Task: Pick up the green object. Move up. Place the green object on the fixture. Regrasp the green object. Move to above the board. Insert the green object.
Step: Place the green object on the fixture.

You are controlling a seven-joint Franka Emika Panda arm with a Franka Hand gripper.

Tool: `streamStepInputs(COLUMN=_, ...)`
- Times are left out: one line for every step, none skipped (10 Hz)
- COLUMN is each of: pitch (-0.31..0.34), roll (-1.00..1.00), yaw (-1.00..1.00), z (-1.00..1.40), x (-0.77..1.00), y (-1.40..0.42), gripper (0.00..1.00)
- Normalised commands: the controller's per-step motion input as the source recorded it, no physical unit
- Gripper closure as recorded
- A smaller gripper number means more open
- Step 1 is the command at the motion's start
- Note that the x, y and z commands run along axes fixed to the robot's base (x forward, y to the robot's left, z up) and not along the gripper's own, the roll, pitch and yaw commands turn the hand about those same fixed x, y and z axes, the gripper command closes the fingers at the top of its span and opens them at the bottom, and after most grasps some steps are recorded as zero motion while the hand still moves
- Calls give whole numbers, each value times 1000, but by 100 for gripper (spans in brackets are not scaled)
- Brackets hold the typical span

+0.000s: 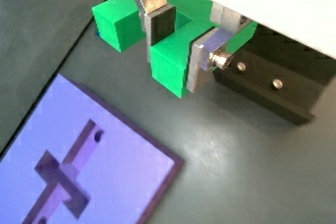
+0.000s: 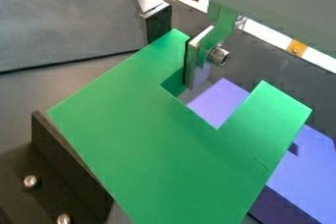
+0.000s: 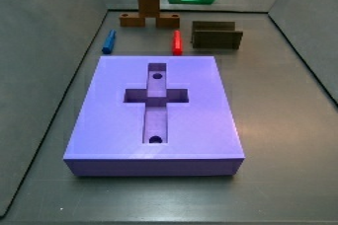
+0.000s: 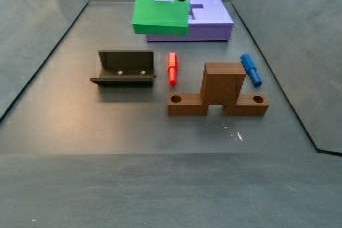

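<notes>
Two prongs of green object (image 1: 168, 56) seemingly point away from fixture (image 1: 278, 79); hand (image 1: 182, 43) clenched on it, aloft.

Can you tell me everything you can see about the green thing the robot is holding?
The green object is a bright green, blocky U-shaped piece with two short prongs and flat, smooth, plastic-looking faces. The gripper holds it in the air, one silver finger outside a prong and the other in the notch between the prongs. Nothing else touches it. In a side view it hangs above the floor, near the fixture.
</notes>
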Motion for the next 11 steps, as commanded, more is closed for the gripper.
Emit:
streamStepInputs(pitch=-51, roll=0, yaw=131, z=9, x=960, y=9, gripper=100)
streamStepInputs(pitch=0, roll=74, yaw=177, z=77, x=1000, y=194, gripper=100)
streamStepInputs(pitch=-14, roll=0, yaw=269, z=-34, x=920, y=229, gripper=100)
streamStepInputs(pitch=-166, roll=-89, yaw=403, z=-303, x=689, y=274, gripper=100)
streamStepInputs(pitch=-91, roll=-134, yaw=377, z=-571, x=674, y=309, gripper=100)
streamStepInputs(pitch=0, roll=-43, yaw=160, z=-706, x=483, y=180, gripper=100)
streamStepInputs(pitch=-40, roll=-246, yaw=146, z=-669, x=449, y=191, gripper=100)
streamStepInputs(pitch=0, roll=-471, yaw=0, z=-329, x=363, y=189, gripper=100)
streamStepInputs(pitch=103, roll=-509, yaw=0, z=-11, x=329, y=166, gripper=100)
streamStepInputs(pitch=71, roll=-683, yaw=-91, z=-3, x=377, y=186, gripper=100)
streamStepInputs(pitch=46, roll=-954, yaw=-120, z=0, x=309, y=240, gripper=100)
